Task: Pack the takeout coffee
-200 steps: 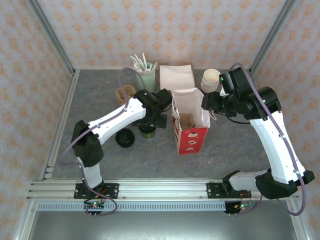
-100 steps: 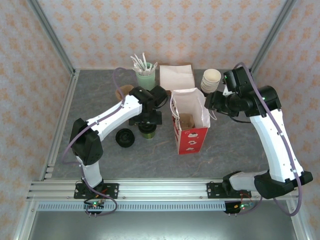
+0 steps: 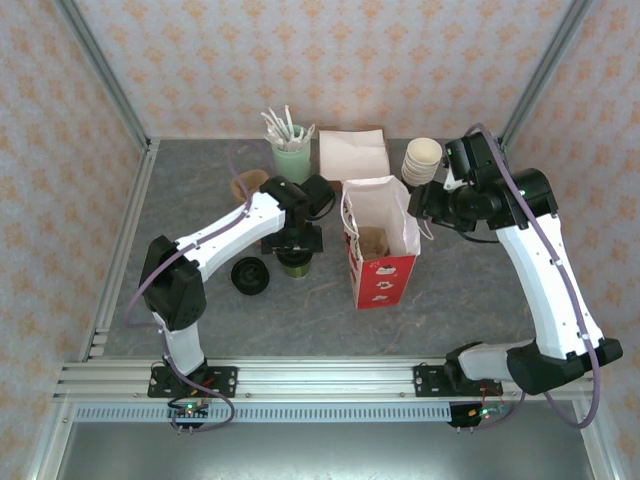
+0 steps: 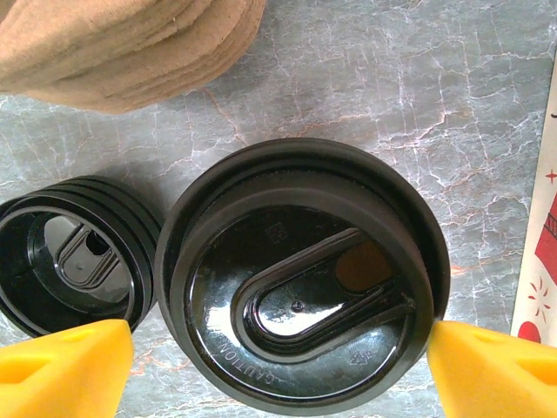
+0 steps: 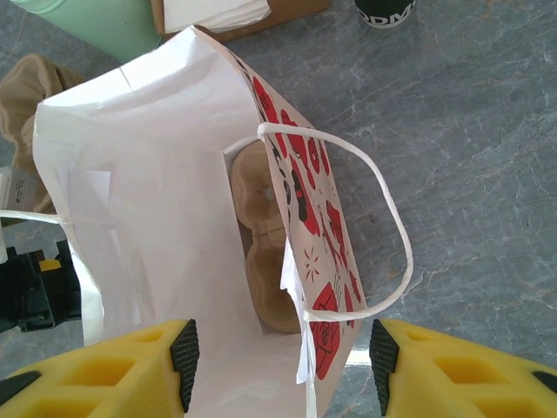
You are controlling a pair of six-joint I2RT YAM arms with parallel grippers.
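- The left pincer point(image 4: 278, 374) hung straight over the coffee cup point(image 3: 293, 264). Its fingers point(image 4: 61, 366) were spread wide to either side of the black lid point(image 4: 300, 283) capping it and pinched nothing. One tip sat just beside the lid's rim and the other a little apart, a stance that looked set for a grip around the cup.
- The cup stood upright near the middle of the table point(image 3: 450, 300), just left of the paper bag point(image 3: 385, 280) and not yet in it.
- A stack of spare lids point(image 4: 70, 252) lay just beside the cup, toward the table's left edge, with a pile of brown cardboard pieces point(image 4: 130, 43) nearby.
- The right pincer point(image 5: 280, 353) straddled the bag's red-printed side wall at the rim. Its fingers were half spread and visibly gripped nothing, apparently there to keep the mouth open.
- Inside the bag sat a cardboard tray point(image 5: 261, 252), likely the cup's berth.
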